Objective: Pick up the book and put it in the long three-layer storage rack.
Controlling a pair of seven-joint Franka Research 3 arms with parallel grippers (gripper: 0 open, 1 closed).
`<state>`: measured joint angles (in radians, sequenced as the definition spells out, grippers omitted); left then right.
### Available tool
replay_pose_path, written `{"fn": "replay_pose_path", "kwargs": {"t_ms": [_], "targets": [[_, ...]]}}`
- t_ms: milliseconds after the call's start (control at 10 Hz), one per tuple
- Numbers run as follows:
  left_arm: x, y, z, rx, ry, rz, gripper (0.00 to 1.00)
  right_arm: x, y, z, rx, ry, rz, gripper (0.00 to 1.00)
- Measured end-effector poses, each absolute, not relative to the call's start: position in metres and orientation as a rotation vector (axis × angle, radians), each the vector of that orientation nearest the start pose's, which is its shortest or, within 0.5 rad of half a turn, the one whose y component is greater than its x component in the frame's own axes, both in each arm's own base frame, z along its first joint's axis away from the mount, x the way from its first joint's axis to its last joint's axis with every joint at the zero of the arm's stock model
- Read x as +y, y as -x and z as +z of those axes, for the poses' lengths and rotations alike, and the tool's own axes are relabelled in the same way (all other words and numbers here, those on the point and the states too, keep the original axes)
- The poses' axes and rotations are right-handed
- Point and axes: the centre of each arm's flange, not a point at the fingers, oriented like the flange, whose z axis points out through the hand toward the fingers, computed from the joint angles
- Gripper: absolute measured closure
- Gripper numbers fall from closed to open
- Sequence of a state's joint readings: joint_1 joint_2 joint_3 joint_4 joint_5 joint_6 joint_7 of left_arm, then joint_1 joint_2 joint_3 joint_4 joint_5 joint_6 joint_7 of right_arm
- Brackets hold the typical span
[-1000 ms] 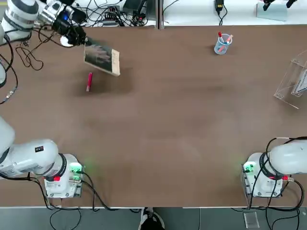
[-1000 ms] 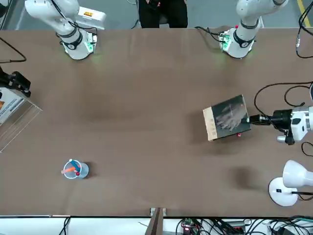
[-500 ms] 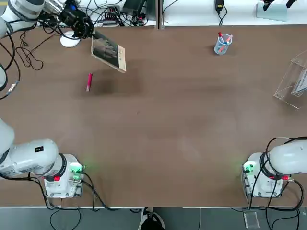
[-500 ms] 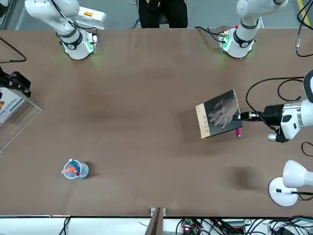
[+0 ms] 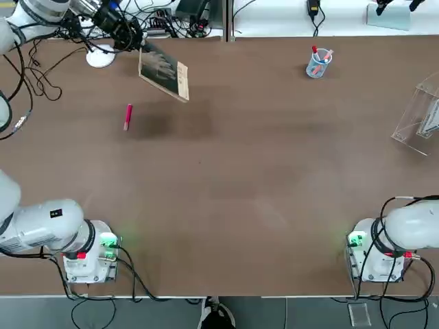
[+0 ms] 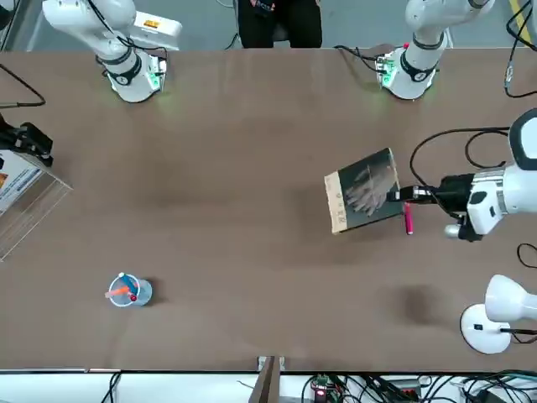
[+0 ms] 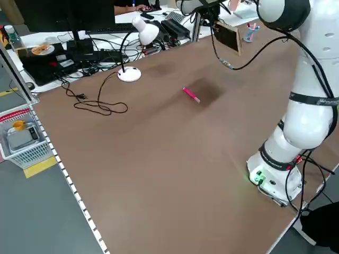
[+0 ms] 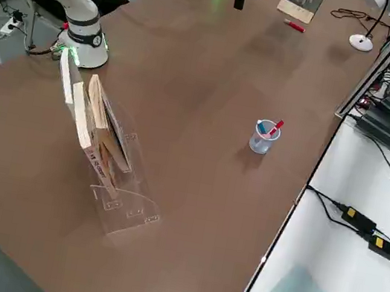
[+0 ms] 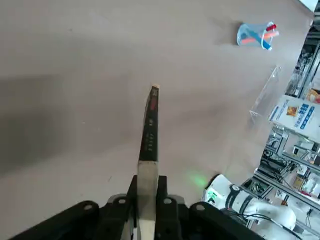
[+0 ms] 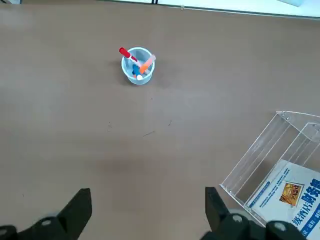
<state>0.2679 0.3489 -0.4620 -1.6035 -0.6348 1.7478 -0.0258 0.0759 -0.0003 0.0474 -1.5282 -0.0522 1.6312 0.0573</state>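
Note:
The book (image 5: 163,71), dark-covered with a tan strip, hangs tilted above the table's far left. My left gripper (image 5: 139,46) is shut on its edge. The front view shows the book (image 6: 362,190) with its pale hand image, held by the left gripper (image 6: 413,196). Seen edge-on in the left wrist view, the book (image 9: 150,125) is pinched between the fingers (image 9: 163,200). The clear storage rack (image 5: 420,116) stands at the table's right edge. In the right wrist view my right gripper (image 10: 147,210) is open and empty above the table, beside the rack (image 10: 280,165).
A pink pen (image 5: 127,116) lies under the book's left side. A clear pen cup (image 5: 317,63) stands at the far right-centre. A white desk lamp (image 5: 100,56) and cables sit at the far left. The rack holds other books (image 8: 89,124).
My left gripper has carried the book to the right and toward the table's far edge, away from the pink pen. The right gripper has stayed still and open.

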Motion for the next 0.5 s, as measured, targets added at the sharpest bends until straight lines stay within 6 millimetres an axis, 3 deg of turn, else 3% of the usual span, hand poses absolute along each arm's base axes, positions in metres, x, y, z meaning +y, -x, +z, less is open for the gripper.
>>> {"fn": "replay_pose_path", "kwargs": {"t_ms": [500], "targets": [[-0.205, -0.619, 0.474, -0.072, -2.260, -0.319, 0.99, 0.064, -0.556, 0.649, -0.105, 3.180, -0.151, 0.00]]}}
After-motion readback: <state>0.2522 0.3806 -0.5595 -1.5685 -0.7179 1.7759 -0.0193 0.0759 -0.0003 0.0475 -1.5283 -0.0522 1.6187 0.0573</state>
